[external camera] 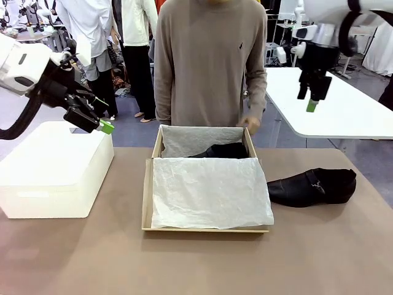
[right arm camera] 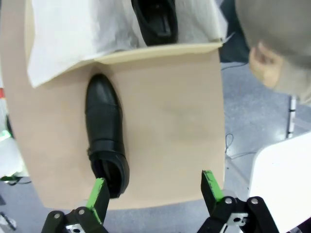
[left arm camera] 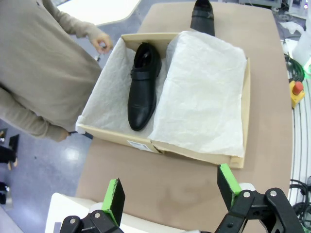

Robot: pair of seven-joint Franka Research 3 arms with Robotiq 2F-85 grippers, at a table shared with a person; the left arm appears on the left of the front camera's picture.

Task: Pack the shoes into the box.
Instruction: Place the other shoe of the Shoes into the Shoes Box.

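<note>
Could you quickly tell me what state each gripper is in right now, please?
Left gripper: open, holding nothing.
Right gripper: open, holding nothing.

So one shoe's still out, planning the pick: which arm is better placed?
Right, probably. The loose shoe lies on the table right of the box, with the open right pincer above that side; the left pincer hangs over the white box opposite.

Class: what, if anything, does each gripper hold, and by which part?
Nothing is held: the left gripper and the right gripper both stand open and empty.
</note>
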